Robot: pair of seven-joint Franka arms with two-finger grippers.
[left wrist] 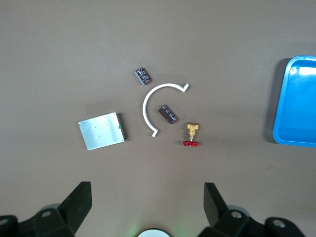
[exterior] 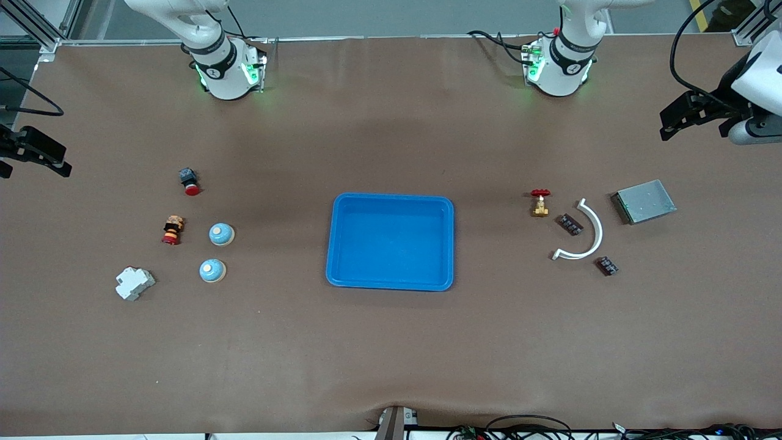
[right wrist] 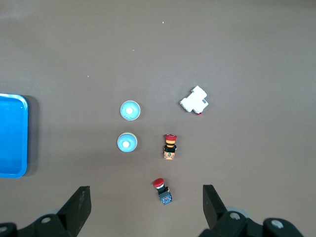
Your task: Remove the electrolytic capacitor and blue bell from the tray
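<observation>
At the middle of the brown counter [exterior: 391, 366] sits an empty blue tray [exterior: 391, 282]. Toward the right arm's end lie two light-blue bells: one bell [exterior: 221, 234] is farther from the front camera, the other bell [exterior: 212, 270] nearer, the two close together but apart. Just beside the farther bell stands a red-and-yellow button switch [exterior: 172, 230]; a dark switch with a red cap [exterior: 189, 181] lies farther from the camera, and a white breaker [exterior: 134, 283] lies nearest.

Toward the left arm's end, a white curved strip [exterior: 588, 232] arcs between two small dark capacitors: one capacitor [exterior: 570, 224] inside the curve, the other capacitor [exterior: 608, 266] outside it and nearer the camera. A brass valve with a red handle [exterior: 540, 203] stands beside them, toward the tray, and a grey metal box [exterior: 644, 201] lies toward the counter's end.

Both arms wait raised at the counter's ends. The left gripper [left wrist: 147, 205] hangs above the capacitor group, jaws spread wide and holding nothing. The right gripper [right wrist: 147, 206] hangs above the bells, jaws likewise wide apart and empty.
</observation>
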